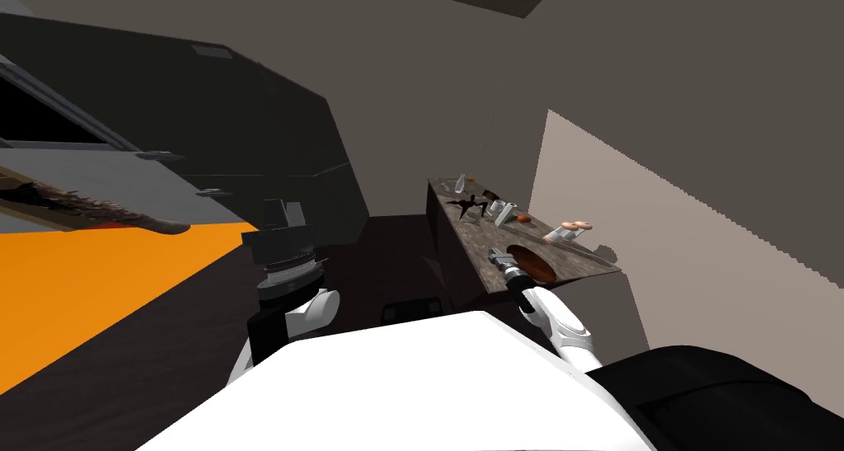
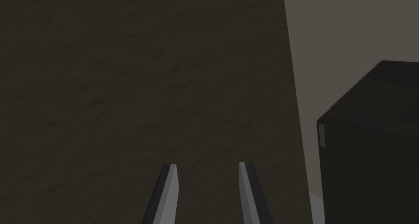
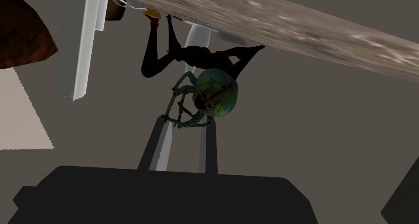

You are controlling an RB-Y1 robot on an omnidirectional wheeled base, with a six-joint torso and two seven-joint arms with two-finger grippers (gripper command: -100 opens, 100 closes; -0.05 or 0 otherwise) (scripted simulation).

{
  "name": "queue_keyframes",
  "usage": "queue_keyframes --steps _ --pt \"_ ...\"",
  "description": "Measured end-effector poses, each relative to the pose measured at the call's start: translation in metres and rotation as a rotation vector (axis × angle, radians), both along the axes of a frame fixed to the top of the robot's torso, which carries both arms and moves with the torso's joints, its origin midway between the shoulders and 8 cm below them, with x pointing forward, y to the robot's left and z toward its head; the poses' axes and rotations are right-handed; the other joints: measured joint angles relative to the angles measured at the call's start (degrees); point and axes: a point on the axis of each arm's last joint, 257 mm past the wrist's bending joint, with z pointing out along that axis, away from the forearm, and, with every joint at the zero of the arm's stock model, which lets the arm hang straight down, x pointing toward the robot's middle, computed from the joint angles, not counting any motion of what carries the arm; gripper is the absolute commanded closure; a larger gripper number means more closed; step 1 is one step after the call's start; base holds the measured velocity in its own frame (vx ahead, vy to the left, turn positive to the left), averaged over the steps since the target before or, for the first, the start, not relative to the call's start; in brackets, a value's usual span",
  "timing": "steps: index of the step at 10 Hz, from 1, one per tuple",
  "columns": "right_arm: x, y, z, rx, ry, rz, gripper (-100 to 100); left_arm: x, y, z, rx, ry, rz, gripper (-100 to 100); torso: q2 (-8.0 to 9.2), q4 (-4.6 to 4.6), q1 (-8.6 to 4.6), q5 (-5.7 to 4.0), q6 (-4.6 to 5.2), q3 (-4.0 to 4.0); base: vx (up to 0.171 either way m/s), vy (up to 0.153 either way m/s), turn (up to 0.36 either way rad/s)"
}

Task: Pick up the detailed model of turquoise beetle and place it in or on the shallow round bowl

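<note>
Right pincer (image 1: 499, 258) sits right of centre in the head view, over the worktop (image 1: 474, 236) beside the brown bowl (image 1: 532, 263). Left wrist view: left pincer (image 2: 208, 168) parted, empty. Right wrist view: fingers (image 3: 161, 145) clamp the legs of the turquoise beetle (image 3: 215, 92).

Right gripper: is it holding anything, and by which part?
The right gripper holds the turquoise beetle by its legs, its body beyond the fingertips.

L: left end effector (image 2: 207, 165) — fingers apart | R: arm extended, right end effector (image 3: 185, 121) — pinching beetle (image 3: 215, 92) legs
</note>
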Motion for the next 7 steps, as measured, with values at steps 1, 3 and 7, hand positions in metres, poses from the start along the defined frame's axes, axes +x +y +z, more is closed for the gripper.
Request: queue_keyframes --steps 1,3,7 --pt "-0.005 -0.010 0.003 -0.004 0.002 -0.013 100 0.000 0.000 0.000 0.000 0.000 0.000 0 0.04 0.01 -0.04 0.00 0.05 0.02 -0.085 0.004 0.077" --pt "-0.018 -0.030 0.008 -0.008 0.007 -0.038 100 0.000 0.000 0.000 0.000 0.000 0.000 0 -0.09 -0.01 -0.20 -0.02 0.04 -0.04 -0.085 -0.017 0.114" --pt "-0.036 -0.067 0.022 -0.002 0.020 -0.076 100 0.000 0.000 0.000 0.000 0.000 0.000 0 -0.05 0.00 -0.60 -0.09 0.06 -0.02 -0.102 -0.094 0.132"
